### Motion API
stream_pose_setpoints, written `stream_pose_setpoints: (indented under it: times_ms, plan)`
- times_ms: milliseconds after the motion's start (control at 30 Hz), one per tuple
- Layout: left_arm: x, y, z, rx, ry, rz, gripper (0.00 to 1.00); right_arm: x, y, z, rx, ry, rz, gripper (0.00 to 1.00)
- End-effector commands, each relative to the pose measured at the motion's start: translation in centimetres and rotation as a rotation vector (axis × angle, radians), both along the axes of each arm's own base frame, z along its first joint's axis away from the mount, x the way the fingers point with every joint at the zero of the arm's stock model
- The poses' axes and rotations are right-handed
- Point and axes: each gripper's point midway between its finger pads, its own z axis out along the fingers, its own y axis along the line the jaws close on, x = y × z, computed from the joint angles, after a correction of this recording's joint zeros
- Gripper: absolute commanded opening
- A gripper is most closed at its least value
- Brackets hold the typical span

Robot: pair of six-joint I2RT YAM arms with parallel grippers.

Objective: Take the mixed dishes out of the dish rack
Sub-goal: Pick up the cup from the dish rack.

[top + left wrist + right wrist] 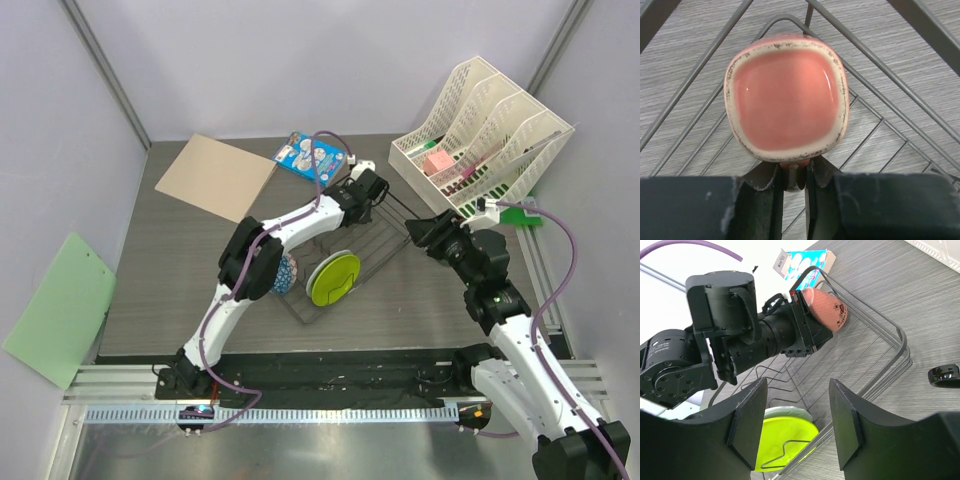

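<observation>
One wide dish rack [385, 240] fills the middle of the table, and the pieces to be unloaded lie in it. The biggest in view is the lime-green plate [333, 277], on edge near the rack's near side, with the blue speckled bowl [285, 275] just beside it, partly hidden under the left arm. Smallest is the salmon-pink cup [786, 97], at the rack's far corner, over the corner wires. Whether it rests on them or hangs clear cannot be told. The left gripper [795, 175] has its fingers drawn close, pinching a thin pink part at the cup's edge, either wall or handle. The right gripper [797, 422] hovers by the rack's right side with fingers spread and nothing between them. The cup looks like glazed ceramic: stiff, fairly light, slick and liable to chip, so a narrow pinch like this may let it swing or slip. The plate would best be taken by its upper edge and the bowl by its rim.
</observation>
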Motion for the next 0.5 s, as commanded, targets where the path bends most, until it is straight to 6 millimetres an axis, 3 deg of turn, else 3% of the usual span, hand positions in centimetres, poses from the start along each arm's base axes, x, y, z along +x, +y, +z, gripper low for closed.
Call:
stream_pose_setpoints:
  times_ms: [0,67,100,167,200,233,300,433,467]
  plan:
    - [0.1,1.0,2.7,-0.012,-0.049,0.011,0.00,0.3,0.0,1.2,0.003,-0.046,-0.005,0.57]
    - [-0.1,1.2,3.7,-0.015,-0.062,0.003,0.00,0.3,0.0,1.3,0.003,-0.046,-0.008,0.58]
    - [-0.2,1.3,5.5,-0.037,-0.086,-0.001,0.00,0.3,0.0,1.4,0.003,-0.046,-0.006,0.57]
    - [-0.6,1.5,7.0,-0.056,-0.108,-0.014,0.00,0.2,-0.2,1.7,0.000,-0.052,-0.013,0.57]
    - [-0.7,1.7,9.5,-0.091,-0.140,-0.019,0.00,0.2,-0.3,1.9,-0.001,-0.057,-0.018,0.57]
    - [-1.1,1.7,10.2,-0.103,-0.144,-0.030,0.00,0.2,-0.5,2.7,-0.001,-0.076,-0.028,0.57]
    - [-1.7,1.4,12.7,-0.153,-0.167,-0.072,0.00,0.1,-1.2,2.3,-0.012,-0.048,-0.069,0.57]
    - [-3.9,1.1,19.9,-0.281,-0.220,-0.160,0.00,0.4,-3.9,3.1,0.002,-0.054,-0.231,0.57]
    - [-4.7,0.8,20.7,-0.312,-0.210,-0.196,0.00,0.3,-4.7,3.5,0.012,-0.068,-0.273,0.57]
